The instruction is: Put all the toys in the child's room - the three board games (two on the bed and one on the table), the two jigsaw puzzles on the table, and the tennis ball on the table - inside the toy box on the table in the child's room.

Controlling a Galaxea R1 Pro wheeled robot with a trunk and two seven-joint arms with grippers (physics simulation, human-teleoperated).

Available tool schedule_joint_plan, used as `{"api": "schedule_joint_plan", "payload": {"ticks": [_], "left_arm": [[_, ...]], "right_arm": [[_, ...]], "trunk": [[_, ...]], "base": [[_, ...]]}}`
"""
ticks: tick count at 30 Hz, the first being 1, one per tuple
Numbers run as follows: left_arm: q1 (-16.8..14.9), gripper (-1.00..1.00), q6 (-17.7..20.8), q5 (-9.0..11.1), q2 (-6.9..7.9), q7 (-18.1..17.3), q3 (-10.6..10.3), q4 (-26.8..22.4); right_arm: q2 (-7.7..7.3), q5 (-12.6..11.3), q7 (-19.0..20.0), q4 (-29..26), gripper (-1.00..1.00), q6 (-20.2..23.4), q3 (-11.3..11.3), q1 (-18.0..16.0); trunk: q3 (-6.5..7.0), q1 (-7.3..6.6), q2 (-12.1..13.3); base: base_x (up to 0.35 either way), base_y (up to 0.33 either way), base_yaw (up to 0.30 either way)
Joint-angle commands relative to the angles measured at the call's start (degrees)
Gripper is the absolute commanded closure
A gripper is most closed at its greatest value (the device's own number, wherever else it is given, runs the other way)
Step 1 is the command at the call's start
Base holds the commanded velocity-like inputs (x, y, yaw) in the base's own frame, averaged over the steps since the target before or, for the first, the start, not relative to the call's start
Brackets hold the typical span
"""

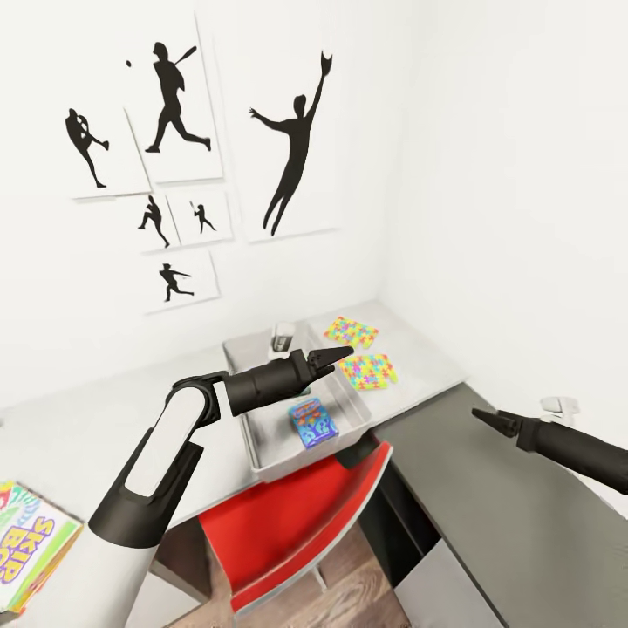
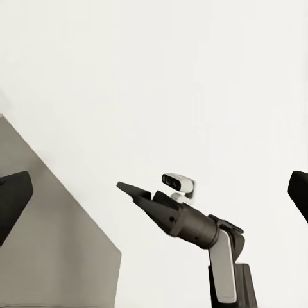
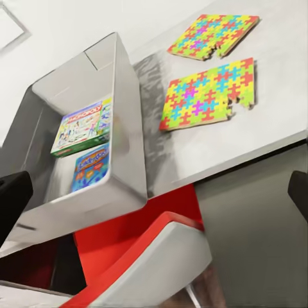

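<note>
The light grey toy box point(image 1: 262, 462) stands on the pale table point(image 1: 78, 427). Inside it lie the small blue board game point(image 1: 314, 421) and, in the right wrist view, the white-green Monopoly box point(image 3: 83, 127) beside the blue one point(image 3: 90, 168). My left gripper point(image 1: 336, 356) hovers open and empty above the box. Two jigsaw puzzles point(image 1: 351, 331) point(image 1: 368, 370) lie flat on the table just right of the box. The Skip-Bo game point(image 1: 26, 558) shows at the lower left edge. My right gripper point(image 1: 485, 418) hangs open and empty over the dark cabinet. The tennis ball is out of view.
A red chair point(image 1: 288, 523) is tucked under the table in front of the toy box. A lower dark-topped cabinet point(image 1: 488, 523) adjoins the table's right end. White walls close the corner behind, with baseball silhouette posters point(image 1: 174, 131) on the left wall.
</note>
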Motion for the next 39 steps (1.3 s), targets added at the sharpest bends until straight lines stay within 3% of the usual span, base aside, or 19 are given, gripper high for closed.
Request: {"api": "schedule_joint_plan", "payload": {"ticks": [1, 13, 39], "left_arm": [[-0.06, -1.00, 0.09, 0.36, 0.02, 0.32, -0.04, -0.03], [-0.06, -1.00, 0.03, 0.34, 0.00, 0.32, -0.02, -0.01], [-0.06, -1.00, -0.09, 0.32, 0.00, 0.39, 0.05, -0.01]], "right_arm": [[0.01, -0.31, -0.02, -0.01, -1.00, 0.51, 0.21, -0.05], [0.05, -0.31, 0.00, -0.01, -1.00, 0.51, 1.01, -0.03], [0.02, -0.31, 0.01, -0.01, -1.00, 0.51, 0.92, 0.00]], "trunk": [[-0.01, 0.01, -0.10], [1.10, 0.01, -0.10], [3.52, 0.01, -0.10]], "base": [[-0.220, 0.000, 0.000], [-0.163, 0.000, 0.000], [-0.025, 0.003, 0.000]]}}
